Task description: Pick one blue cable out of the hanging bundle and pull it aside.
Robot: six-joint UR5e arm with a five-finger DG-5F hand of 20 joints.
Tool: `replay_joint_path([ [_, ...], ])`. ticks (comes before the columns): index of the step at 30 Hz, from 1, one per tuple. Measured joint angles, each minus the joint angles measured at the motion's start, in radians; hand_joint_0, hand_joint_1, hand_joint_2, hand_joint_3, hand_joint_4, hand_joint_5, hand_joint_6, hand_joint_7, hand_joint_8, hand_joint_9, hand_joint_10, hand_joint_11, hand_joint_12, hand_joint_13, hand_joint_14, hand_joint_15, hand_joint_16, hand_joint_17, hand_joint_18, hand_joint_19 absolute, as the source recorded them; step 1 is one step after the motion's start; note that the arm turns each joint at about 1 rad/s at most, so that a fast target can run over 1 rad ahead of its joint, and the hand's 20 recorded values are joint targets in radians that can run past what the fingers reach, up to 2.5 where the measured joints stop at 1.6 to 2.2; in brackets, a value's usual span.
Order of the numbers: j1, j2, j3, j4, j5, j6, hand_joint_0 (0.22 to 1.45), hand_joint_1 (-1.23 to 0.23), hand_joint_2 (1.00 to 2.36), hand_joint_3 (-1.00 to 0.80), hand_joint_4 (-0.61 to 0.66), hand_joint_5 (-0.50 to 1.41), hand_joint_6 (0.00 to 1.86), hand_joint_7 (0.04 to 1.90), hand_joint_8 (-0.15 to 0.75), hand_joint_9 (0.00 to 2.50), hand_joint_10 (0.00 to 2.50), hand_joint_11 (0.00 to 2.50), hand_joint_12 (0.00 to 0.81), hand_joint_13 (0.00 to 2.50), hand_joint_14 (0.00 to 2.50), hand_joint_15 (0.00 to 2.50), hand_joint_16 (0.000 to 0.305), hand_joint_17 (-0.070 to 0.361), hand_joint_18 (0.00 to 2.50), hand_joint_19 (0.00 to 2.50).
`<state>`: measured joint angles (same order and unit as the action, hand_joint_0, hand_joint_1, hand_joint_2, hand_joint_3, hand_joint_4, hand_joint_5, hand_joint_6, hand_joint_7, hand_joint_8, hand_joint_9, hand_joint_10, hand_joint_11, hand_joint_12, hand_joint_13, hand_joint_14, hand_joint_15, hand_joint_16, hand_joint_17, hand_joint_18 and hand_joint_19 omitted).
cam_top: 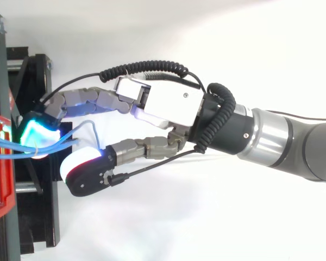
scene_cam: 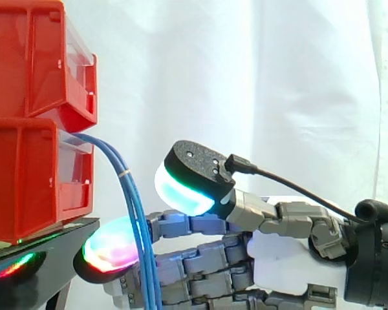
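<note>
A bundle of thin blue cables (scene_cam: 130,200) comes out from between the two stacked red bins (scene_cam: 26,174) and hangs down past the black stand (scene_cam: 52,245). My hand (scene_cam: 278,258) reaches in from the right with its fingers nearly straight behind the bundle. One fingertip (scene_cam: 110,252) glows magenta and green just left of the cables. The thumb's cyan pad (scene_cam: 184,187) hovers to their right, apart from them. From above, the hand (cam_top: 168,103) is open. One blue cable (cam_top: 86,126) loops out of the bundle (cam_top: 5,142) into the gap between fingers and thumb.
The red bins (cam_top: 2,206) and the black stand (cam_top: 41,217) close off the left side. A white curtain hangs behind. Free room lies to the right and towards the front of the hand.
</note>
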<state>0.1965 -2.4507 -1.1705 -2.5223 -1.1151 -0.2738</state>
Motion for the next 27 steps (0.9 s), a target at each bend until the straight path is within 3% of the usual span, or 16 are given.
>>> replay_joint_path([
  [6,-0.001,-0.001,0.000,0.053,0.001,-0.037,0.51,-0.54,1.00,-0.50,0.26,-0.12,0.50,0.85,0.219,0.61,0.00,0.09,0.230,0.38,0.01,0.14,0.039,0.087,0.26,0.30],
  [13,0.000,-0.001,0.000,0.060,0.001,-0.051,0.52,-0.54,1.00,-0.50,0.27,-0.11,0.50,0.89,0.220,0.62,0.00,0.10,0.229,0.40,0.01,0.15,0.038,0.085,0.28,0.31],
  [23,0.016,-0.002,0.000,0.068,0.005,-0.053,0.52,-0.55,1.00,-0.50,0.26,-0.11,0.50,0.88,0.220,0.64,0.00,0.11,0.227,0.41,0.01,0.15,0.038,0.085,0.29,0.32],
  [27,0.022,-0.034,0.009,0.108,0.001,-0.034,0.52,-0.55,1.00,-0.50,0.27,-0.11,0.50,0.89,0.219,0.64,0.00,0.11,0.227,0.41,0.01,0.15,0.037,0.084,0.30,0.32],
])
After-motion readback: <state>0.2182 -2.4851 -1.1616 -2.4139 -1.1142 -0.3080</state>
